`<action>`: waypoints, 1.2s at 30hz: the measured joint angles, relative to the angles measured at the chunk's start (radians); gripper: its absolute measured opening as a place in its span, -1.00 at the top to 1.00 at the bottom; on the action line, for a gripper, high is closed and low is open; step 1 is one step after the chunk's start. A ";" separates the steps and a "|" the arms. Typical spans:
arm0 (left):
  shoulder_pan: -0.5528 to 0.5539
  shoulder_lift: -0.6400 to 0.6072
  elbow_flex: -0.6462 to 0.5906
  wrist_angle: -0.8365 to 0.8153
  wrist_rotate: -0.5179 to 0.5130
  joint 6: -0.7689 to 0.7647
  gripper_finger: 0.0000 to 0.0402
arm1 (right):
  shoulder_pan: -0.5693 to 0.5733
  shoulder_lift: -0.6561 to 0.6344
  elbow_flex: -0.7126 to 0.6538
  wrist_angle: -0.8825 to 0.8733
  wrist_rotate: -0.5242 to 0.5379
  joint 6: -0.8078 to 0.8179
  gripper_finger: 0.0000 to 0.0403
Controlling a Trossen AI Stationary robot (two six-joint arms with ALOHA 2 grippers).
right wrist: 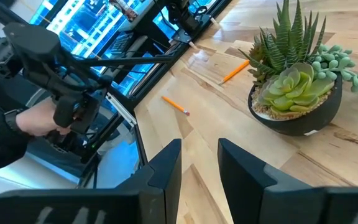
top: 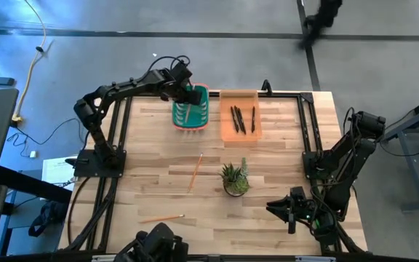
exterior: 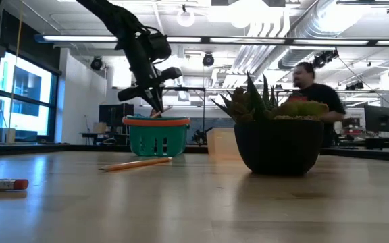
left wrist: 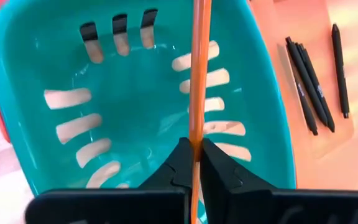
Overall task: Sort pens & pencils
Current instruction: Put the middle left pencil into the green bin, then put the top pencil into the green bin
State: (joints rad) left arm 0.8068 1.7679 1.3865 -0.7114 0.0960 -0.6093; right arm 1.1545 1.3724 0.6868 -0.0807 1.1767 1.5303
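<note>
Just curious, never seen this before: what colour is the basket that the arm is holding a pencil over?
Teal basket with a red rim, clearest in the left wrist view.

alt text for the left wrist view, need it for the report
The left gripper, shut on an orange pencil, holds it above a teal slotted basket. Beside the basket, four black pens lie in an orange tray.
</note>
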 joint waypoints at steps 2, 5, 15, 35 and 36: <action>0.000 0.000 0.000 -0.013 0.010 0.004 1.00 | 0.000 0.000 0.000 0.000 0.000 0.000 0.52; -0.002 0.000 0.000 -0.024 0.008 0.029 1.00 | 0.000 0.000 0.000 0.000 0.000 0.000 0.52; -0.002 0.000 0.000 -0.033 0.000 0.046 0.84 | -0.001 0.000 0.000 0.000 0.000 0.007 0.52; -0.002 0.000 0.000 -0.026 -0.044 0.116 0.81 | -0.002 0.000 0.000 0.002 0.000 0.014 0.52; -0.002 0.001 0.000 -0.022 -0.044 0.116 0.81 | -0.002 0.000 0.000 0.002 0.000 0.014 0.52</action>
State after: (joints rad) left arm 0.8051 1.7689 1.3865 -0.7337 0.0517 -0.4934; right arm 1.1522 1.3724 0.6868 -0.0784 1.1770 1.5448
